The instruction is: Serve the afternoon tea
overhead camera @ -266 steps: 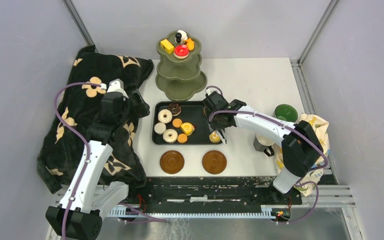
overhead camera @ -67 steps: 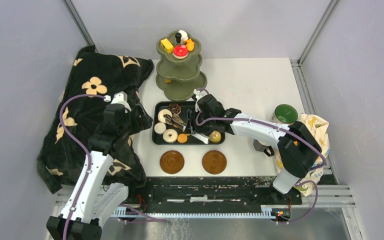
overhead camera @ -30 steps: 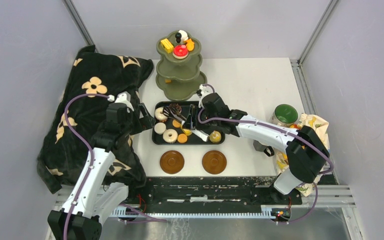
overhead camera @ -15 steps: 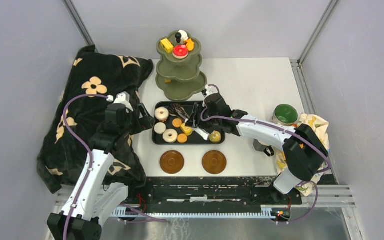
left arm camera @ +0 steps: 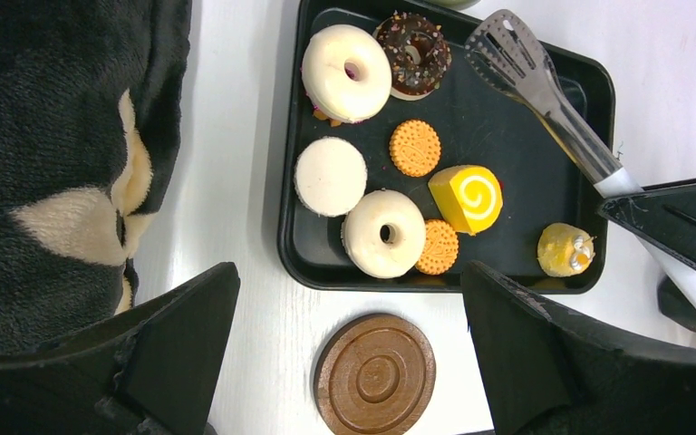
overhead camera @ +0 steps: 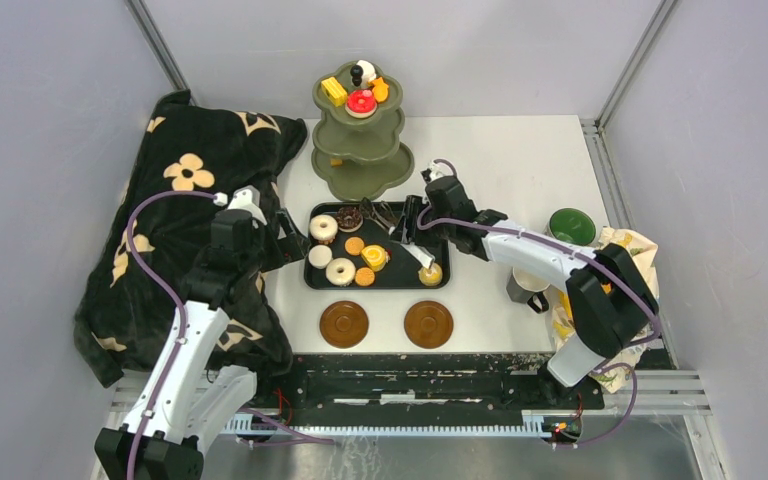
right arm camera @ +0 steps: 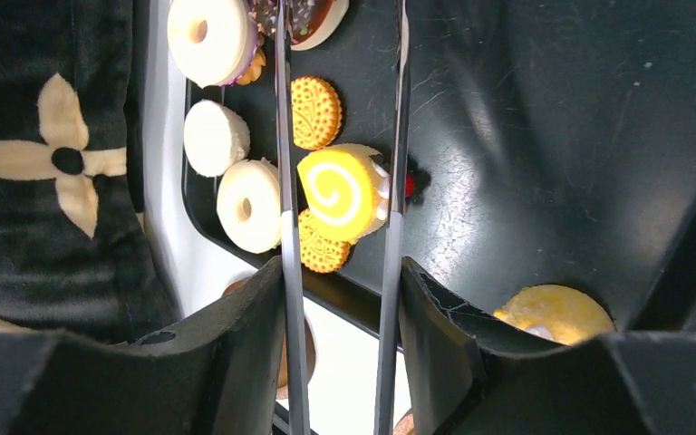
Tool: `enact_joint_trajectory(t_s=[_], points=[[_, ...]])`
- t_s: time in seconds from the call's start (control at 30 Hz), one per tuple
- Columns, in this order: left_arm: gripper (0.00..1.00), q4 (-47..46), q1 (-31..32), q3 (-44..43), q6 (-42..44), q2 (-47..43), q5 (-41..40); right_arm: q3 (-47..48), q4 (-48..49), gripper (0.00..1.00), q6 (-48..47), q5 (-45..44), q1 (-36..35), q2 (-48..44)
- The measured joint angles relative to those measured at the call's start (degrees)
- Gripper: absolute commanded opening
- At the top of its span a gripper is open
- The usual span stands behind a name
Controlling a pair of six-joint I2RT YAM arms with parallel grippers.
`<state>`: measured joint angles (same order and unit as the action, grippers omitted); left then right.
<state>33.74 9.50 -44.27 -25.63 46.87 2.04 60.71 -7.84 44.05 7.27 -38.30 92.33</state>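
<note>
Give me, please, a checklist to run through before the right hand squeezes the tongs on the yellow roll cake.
1. Grip of right hand on tongs: ok.
2. Arms of tongs apart, one each side of the roll cake: ok.
3. Tips low enough to catch the cake: cannot tell.
4. Idle left hand open and apart from the tongs: ok.
5. Room on the stand: ok, what shows of the lowest tier is bare but for a small yellow-orange piece.

Scuffed, glossy black rectangular tray (right arm camera: 553,136); shiny metal tongs (left arm camera: 553,109); fuzzy black flower-patterned cloth (left arm camera: 54,136); matt brown round wooden-looking saucer (left arm camera: 376,376).
</note>
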Motion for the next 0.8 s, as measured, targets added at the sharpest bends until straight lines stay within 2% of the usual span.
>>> enact_joint_trajectory(t_s=[0.57,0.63,0.8], points=[[0.99,0.04,0.0,0.55,0.02,-0.7,0.0,3.65,2.47,0.5,0.87,7.39,0.07,7.98],[0.99,0.04,0.0,0.55,0.02,-0.72,0.0,4.02,3.21,0.47,1.14,8.07,0.07,8.68],[0.99,0.04,0.0,0.55,0.02,-0.87,0.0,4.2,3.91,0.31,1.64,8.85,0.17,9.05]])
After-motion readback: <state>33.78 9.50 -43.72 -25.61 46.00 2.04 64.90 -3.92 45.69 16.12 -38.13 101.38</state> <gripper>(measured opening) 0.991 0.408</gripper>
